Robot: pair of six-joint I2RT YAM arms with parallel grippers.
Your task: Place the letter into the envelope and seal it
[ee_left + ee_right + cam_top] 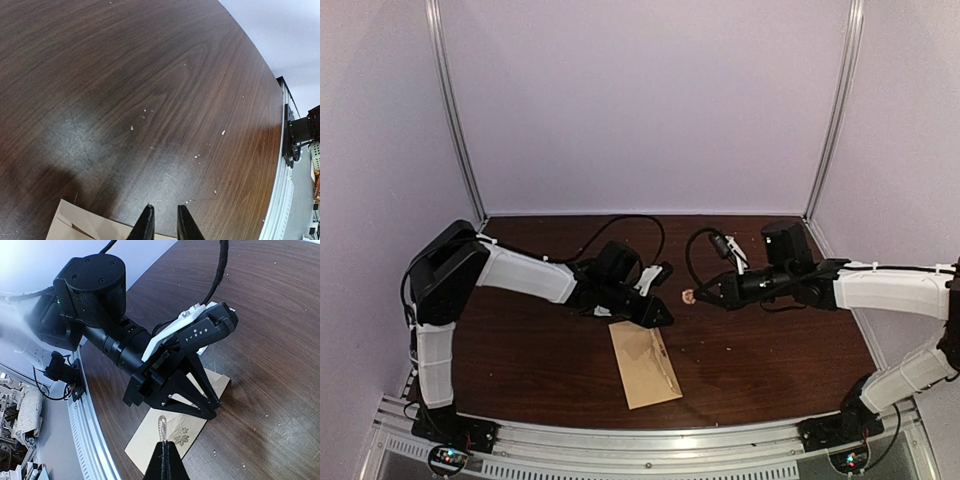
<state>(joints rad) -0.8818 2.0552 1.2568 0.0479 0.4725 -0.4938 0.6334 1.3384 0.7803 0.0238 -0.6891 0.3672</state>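
Observation:
The tan envelope (pixel 645 365) lies flat near the table's front edge; its flap end is under my left gripper (pixel 665 318). In the right wrist view the envelope (pixel 150 440) shows a printed leaf, and my left gripper's fingertips (pixel 212 412) hover at its far end. In the left wrist view my left gripper (pixel 164 212) has its jaws a narrow gap apart with nothing between them, and an envelope corner (pixel 85 225) shows below. My right gripper (pixel 695 296) is shut on a small round sticker (pixel 161 426), held above the table beside the left gripper. No letter shows.
Black cables (pixel 620 225) loop over the back of the dark wood table (pixel 770 350). White enclosure walls (pixel 640 100) stand at the back and sides. An aluminium rail (pixel 650 440) runs along the front edge.

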